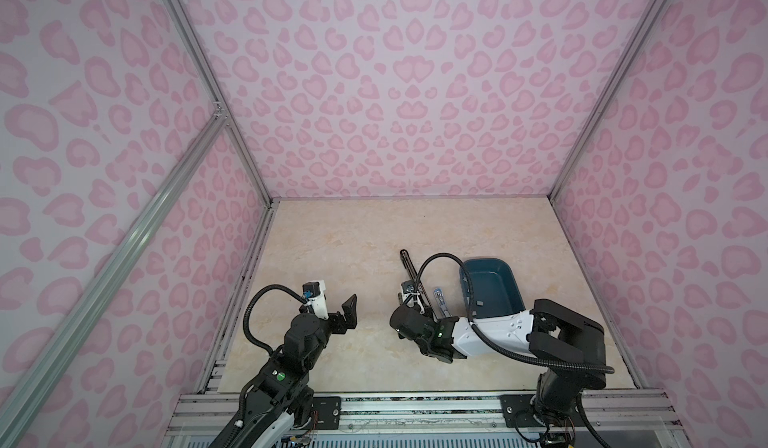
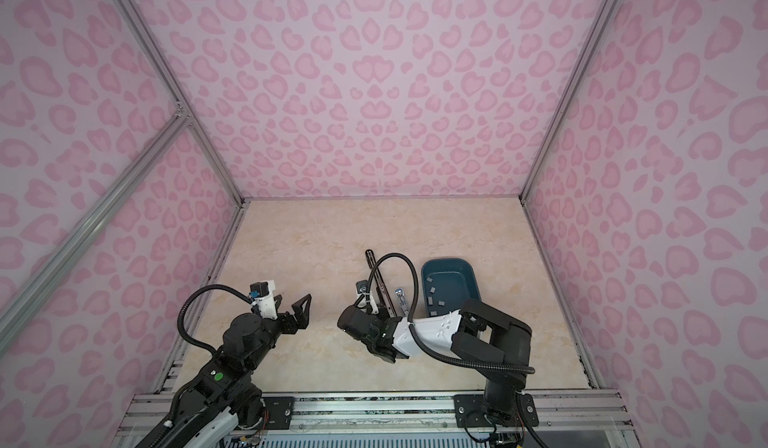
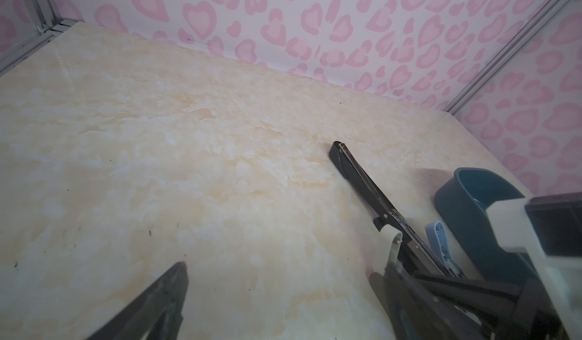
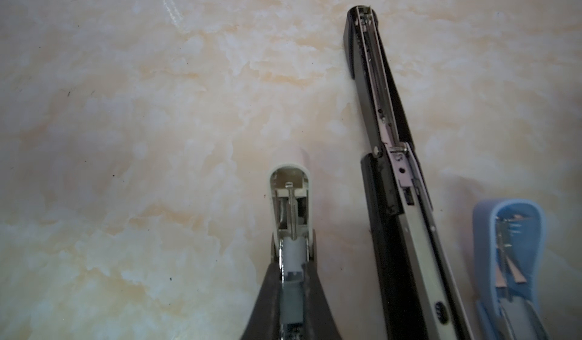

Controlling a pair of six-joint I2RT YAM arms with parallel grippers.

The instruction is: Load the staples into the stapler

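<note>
Right claw (image 4: 291,261): clenched on the white stapler (image 4: 290,203), lid flipped open; in a top view the black stapler (image 1: 406,261) and blue stapler (image 1: 440,302) lie just beside it toward three o'clock. Left claw (image 2: 291,309): released, empty, hovering at nine o'clock; staples (image 2: 441,301) lie in the teal tray (image 2: 449,260) at three o'clock, beyond both other staplers. I judge this step as steadying the opened stapler; my next move calls for fetching one strip and lining it up with the narrow channel.
</note>
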